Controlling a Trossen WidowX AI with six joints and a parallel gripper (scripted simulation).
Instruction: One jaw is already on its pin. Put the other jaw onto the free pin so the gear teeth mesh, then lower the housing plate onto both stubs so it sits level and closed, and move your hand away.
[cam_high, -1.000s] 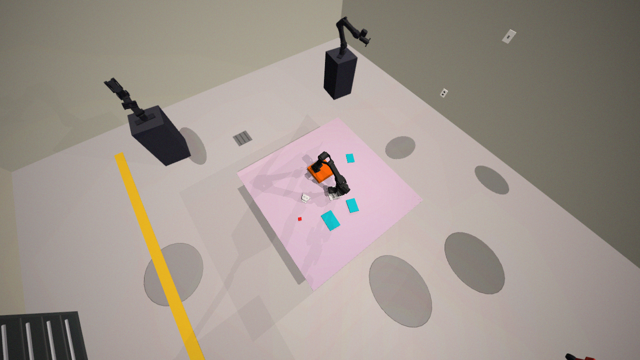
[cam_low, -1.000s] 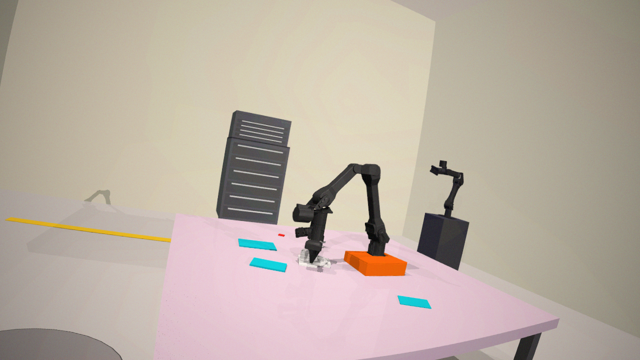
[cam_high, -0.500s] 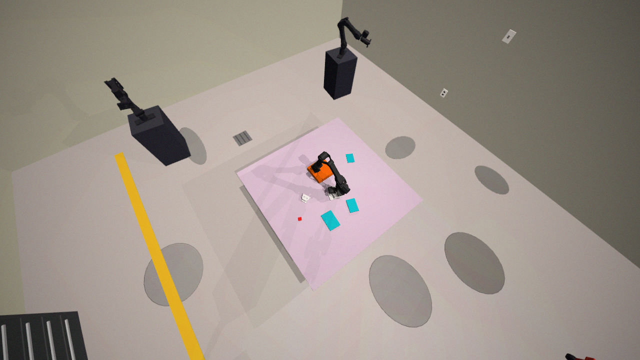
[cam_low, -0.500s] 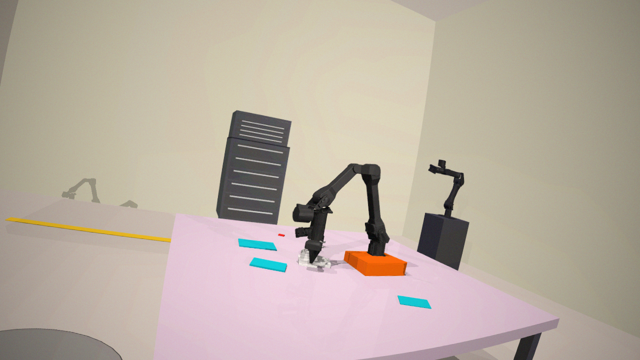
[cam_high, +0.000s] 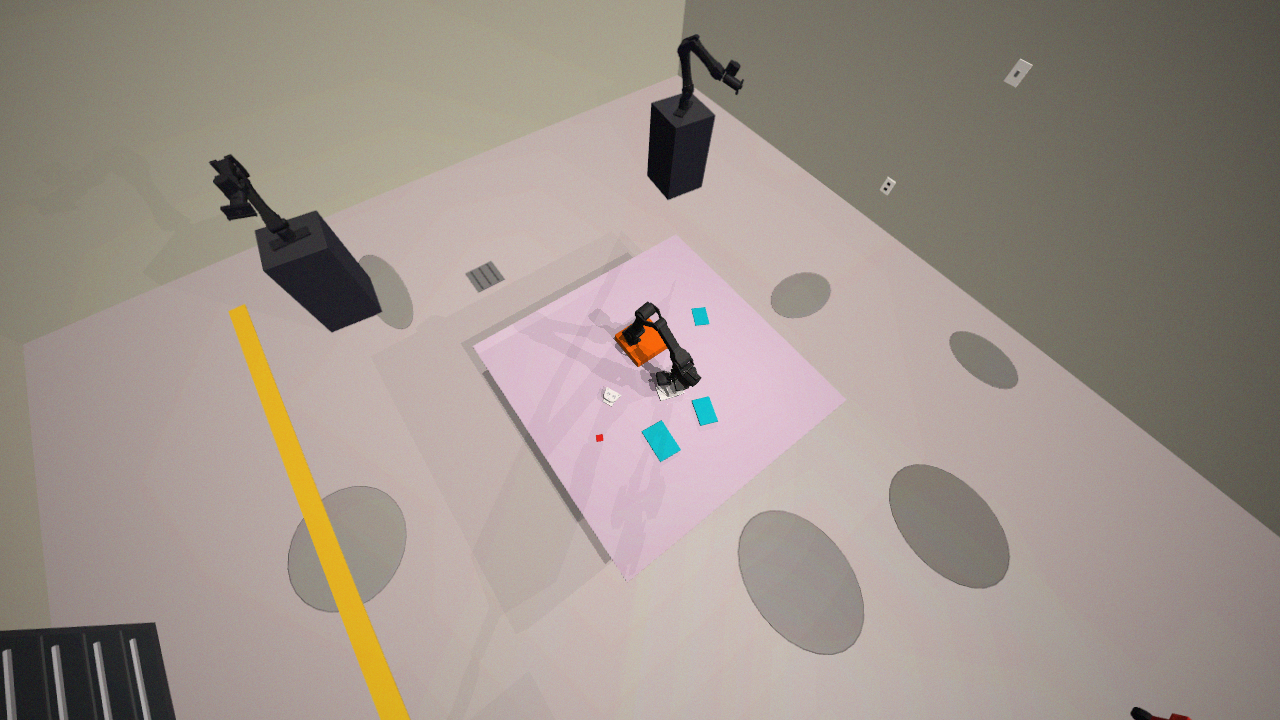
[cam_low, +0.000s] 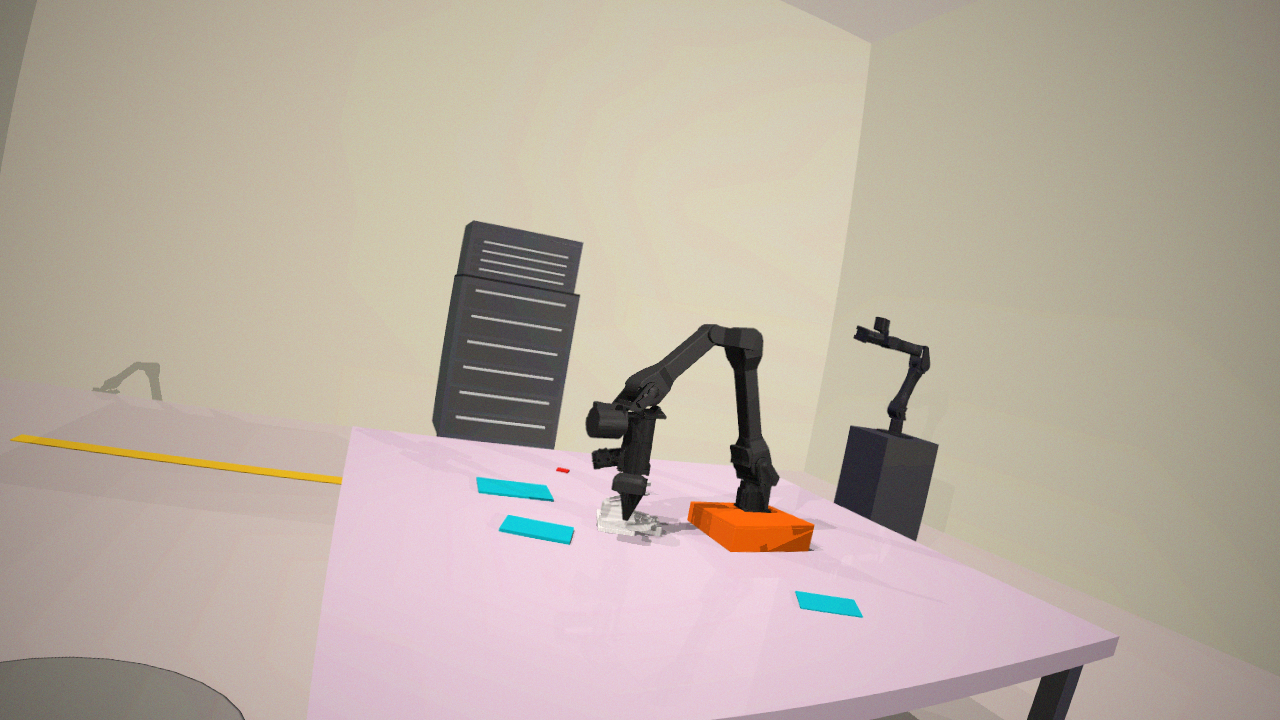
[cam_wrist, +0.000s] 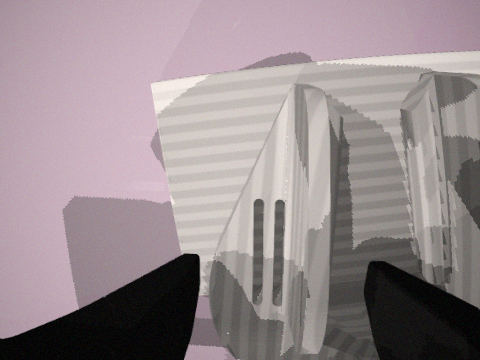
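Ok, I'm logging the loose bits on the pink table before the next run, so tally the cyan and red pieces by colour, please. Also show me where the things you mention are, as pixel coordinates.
Cyan: 3, the big panel (cam_high: 660, 440) (cam_low: 514, 488), the mid-sized panel (cam_high: 704, 411) (cam_low: 536, 529) and the small panel (cam_high: 699, 316) (cam_low: 828, 603)
Red: 1, the small red piece (cam_high: 599, 437) (cam_low: 562, 470)
Total: 4

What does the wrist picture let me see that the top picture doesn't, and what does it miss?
Only the wrist picture shows two narrow slots in a pale upright piece, with the open pincer's tips either side of it.

Only the top picture shows the orange block, three turquoise cards and a small red square.

Both show the pink table and the pale base plate.
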